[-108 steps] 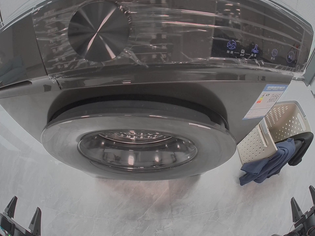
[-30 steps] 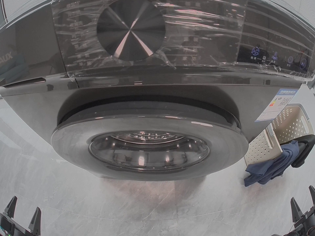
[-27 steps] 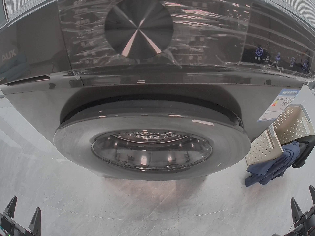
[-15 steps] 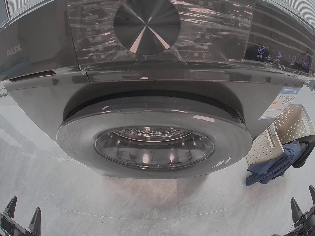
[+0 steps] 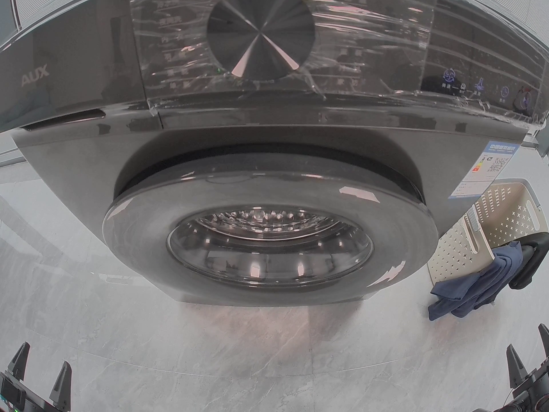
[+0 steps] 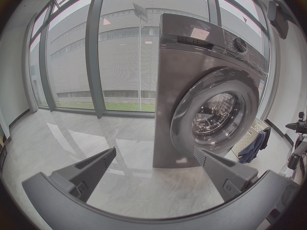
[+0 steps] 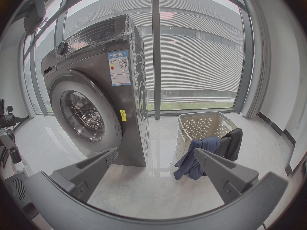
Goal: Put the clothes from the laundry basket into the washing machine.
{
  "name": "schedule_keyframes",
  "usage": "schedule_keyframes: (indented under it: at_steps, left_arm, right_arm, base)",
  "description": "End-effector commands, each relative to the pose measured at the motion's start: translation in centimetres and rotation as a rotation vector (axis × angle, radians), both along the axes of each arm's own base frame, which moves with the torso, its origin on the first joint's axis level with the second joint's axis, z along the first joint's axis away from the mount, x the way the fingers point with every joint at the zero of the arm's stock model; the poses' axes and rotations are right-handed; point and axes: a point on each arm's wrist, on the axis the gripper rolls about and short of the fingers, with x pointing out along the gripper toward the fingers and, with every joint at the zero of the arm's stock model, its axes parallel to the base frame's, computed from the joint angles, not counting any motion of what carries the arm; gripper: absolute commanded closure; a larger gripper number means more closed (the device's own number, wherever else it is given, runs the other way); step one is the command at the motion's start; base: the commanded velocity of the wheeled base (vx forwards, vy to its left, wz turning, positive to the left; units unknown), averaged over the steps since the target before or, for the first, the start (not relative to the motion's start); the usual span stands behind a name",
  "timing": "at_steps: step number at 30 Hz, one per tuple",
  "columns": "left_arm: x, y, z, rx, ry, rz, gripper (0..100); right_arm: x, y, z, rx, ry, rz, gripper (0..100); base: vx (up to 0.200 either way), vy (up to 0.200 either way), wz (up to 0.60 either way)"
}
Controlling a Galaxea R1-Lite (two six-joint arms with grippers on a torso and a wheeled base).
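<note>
My left pincer (image 6: 154,152) and right pincer (image 7: 155,152) gape empty. A blue cloth garment (image 5: 477,284) drapes the beige perforated plastic basket (image 5: 509,207) beside the dark grey washing machine (image 5: 86,144). Its door (image 5: 269,241) looks shut, so I reckon opening comes first.

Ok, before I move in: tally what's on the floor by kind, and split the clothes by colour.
washing machine: 1
laundry basket: 1
blue garment, draped over the basket's rim: 1
black garment, also over the rim: 1
Total: 4
</note>
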Motion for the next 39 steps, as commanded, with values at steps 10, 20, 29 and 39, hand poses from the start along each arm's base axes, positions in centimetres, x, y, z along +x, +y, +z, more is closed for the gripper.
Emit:
schedule_keyframes:
  at_steps: [10, 20, 29, 39]
  left_arm:
    - [0.0, 0.0, -0.4, 0.000, 0.001, 0.001, 0]
    - [0.0, 0.0, -0.5, 0.000, 0.002, 0.001, 0]
    - [0.0, 0.0, -0.4, 0.000, 0.001, 0.001, 0]
    - [0.0, 0.0, -0.5, 0.000, 0.002, 0.001, 0]
  right_arm:
    - [0.0, 0.0, -0.5, 0.000, -0.001, 0.001, 0]
    - [0.0, 0.0, -0.5, 0.000, 0.001, 0.001, 0]
    - [0.0, 0.0, -0.5, 0.006, 0.001, 0.002, 0]
    - [0.0, 0.1, 7.2, 0.059, -0.139, 0.046, 0]
  base:
    - [0.000, 0.000, 0.00]
    - [0.000, 0.000, 0.00]
    - [0.067, 0.000, 0.00]
    - [0.000, 0.000, 0.00]
